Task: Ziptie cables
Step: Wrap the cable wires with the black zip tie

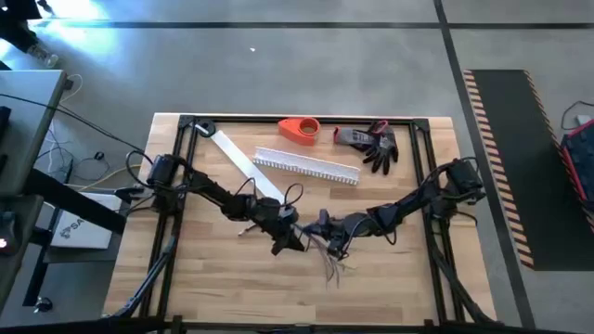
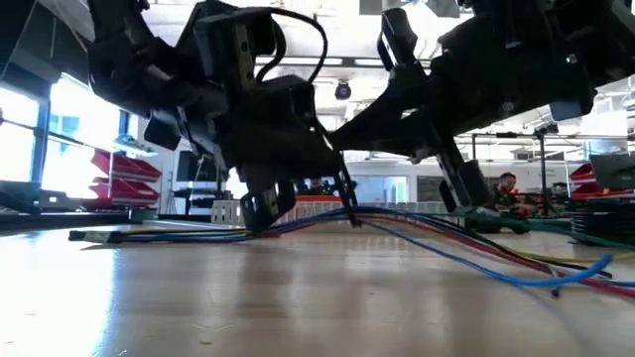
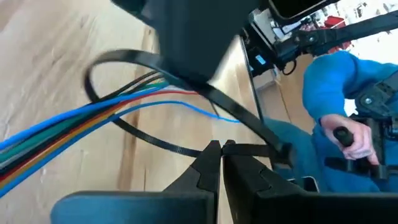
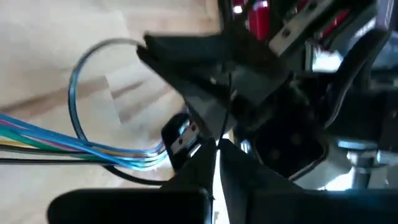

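The cables [image 1: 332, 262] lie at the table's middle. In the left wrist view they are a bundle of blue, green, orange and red wires [image 3: 74, 121]. In the low view the bundle [image 2: 417, 223] is raised a little where the grippers meet. A black ziptie [image 3: 124, 56] loops around the bundle. My left gripper [image 3: 221, 148] is shut on the ziptie, and it comes in from the table's left [image 1: 293, 239]. My right gripper [image 4: 216, 146] meets it from the right [image 1: 321, 230] and is also shut on the ziptie. My left gripper pinches the ziptie's strap [image 3: 194, 151] between its two fingertips, where the loop's lower strand comes in beside the ziptie's head [image 3: 283, 151]. The fingers lie across the strap. The loop stands slack around the cables, above the tabletop. My right gripper's fingers [image 3: 186, 43] sit over the ziptie's upper strand [image 3: 233, 107], which comes out on both sides of them. The fingers themselves hide the place of contact. In its own wrist view the fingertips are closed together right in front of my left gripper.
At the far side lie a white toothed channel [image 1: 306, 167], a flat white strip [image 1: 239, 160], an orange object [image 1: 299, 130] and dark gloves [image 1: 373, 144]. Black frame rails [image 1: 176, 186] run along both table sides. A person's blue sleeve [image 3: 348, 87] shows beyond the table.
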